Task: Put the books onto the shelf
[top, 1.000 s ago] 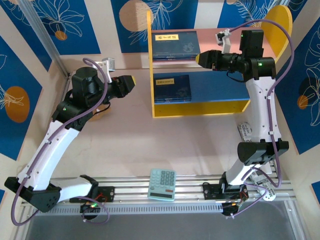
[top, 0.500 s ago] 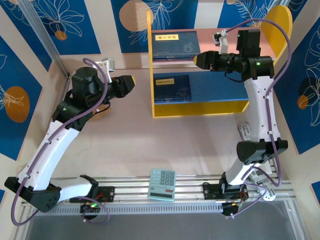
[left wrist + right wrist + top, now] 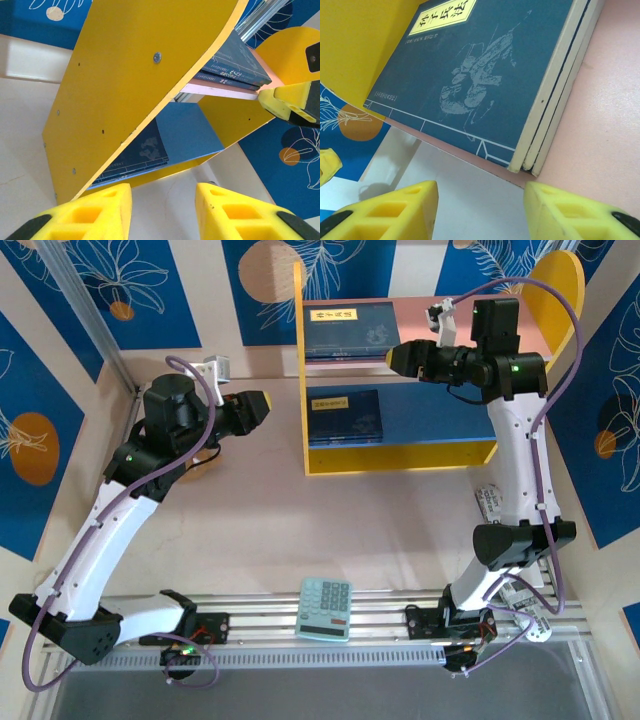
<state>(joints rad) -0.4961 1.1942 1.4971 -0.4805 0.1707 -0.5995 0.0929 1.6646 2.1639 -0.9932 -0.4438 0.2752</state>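
Observation:
The shelf (image 3: 400,455) stands at the back centre, with yellow sides, a pink top board (image 3: 440,325) and a blue lower board (image 3: 440,415). A stack of three navy books (image 3: 350,330) lies on the left of the pink board. More navy books lie on the blue board. My right gripper (image 3: 393,357) hangs open at the pink board's front edge, just right of the stack. In the right wrist view the books (image 3: 485,75) lie beyond the open right gripper (image 3: 480,210), which holds nothing. My left gripper (image 3: 262,405) is open and holds nothing, left of the shelf. It faces the yellow side panel (image 3: 135,85).
A mint-green calculator (image 3: 325,607) lies on the metal rail at the near edge. A small white cylindrical item (image 3: 492,502) sits by the right arm. Blue patterned walls close in the table on three sides. Bare table lies between the arms and the shelf.
The right gripper has shifted slightly left toward the top stack, and its jaws have spread a little. The left arm has not moved.

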